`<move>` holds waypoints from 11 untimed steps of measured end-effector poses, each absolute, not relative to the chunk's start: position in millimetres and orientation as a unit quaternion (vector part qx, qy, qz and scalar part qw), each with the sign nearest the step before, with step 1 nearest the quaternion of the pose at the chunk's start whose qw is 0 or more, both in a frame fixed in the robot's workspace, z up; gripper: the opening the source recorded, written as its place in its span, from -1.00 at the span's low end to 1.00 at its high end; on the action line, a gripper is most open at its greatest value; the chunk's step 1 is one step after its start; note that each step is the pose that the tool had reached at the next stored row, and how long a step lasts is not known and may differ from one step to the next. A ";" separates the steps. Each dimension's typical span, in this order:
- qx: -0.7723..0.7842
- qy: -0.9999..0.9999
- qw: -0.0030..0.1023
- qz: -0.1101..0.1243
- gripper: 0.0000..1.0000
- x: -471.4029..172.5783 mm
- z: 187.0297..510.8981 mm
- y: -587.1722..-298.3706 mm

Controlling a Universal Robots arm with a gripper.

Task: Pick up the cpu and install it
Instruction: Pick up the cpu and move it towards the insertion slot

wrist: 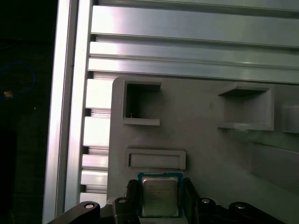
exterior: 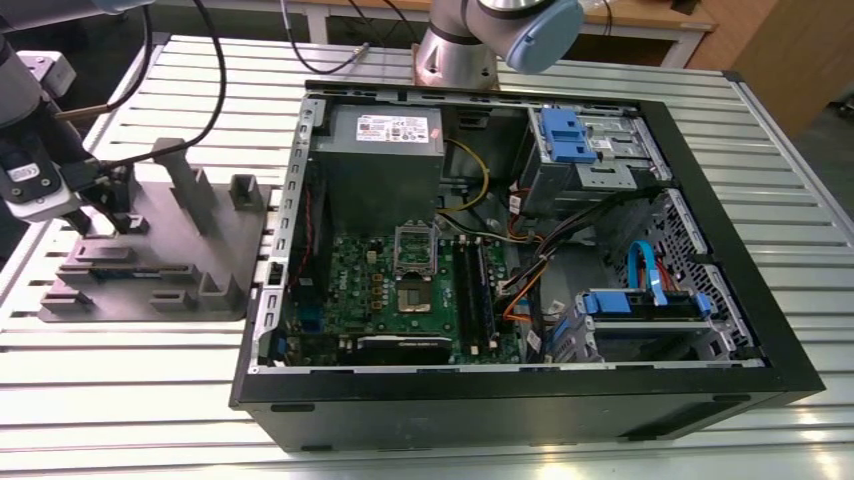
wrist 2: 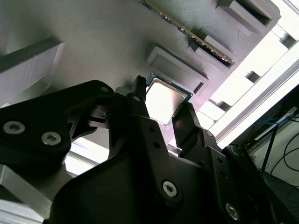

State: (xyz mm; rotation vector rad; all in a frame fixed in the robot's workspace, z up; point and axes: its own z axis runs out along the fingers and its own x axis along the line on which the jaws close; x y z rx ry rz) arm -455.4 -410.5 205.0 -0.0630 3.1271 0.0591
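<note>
Cpu (wrist: pixel 159 196) lies flat on the grey tray (wrist: pixel 205 144) (shiny side up). The gripper (wrist 2: pixel 163 97) sits around it and grips it. Picking up is the step; lifting needs a firm, level hold.

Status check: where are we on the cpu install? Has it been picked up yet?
Done: the tool is at the grey tray, directly over the cpu. In hand: the pick-up; the cpu lies flat on the tray in both wrist views, and it is gripped. Left: the cpu is not yet lifted or placed on the motherboard in the open computer case.
</note>
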 end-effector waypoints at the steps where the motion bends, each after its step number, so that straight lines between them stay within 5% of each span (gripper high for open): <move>1: -0.020 1.000 0.007 0.019 -0.06 -455.4 205.2 -410.5; 11: -0.020 1.000 0.007 0.019 -0.06 -455.4 207.6 -410.5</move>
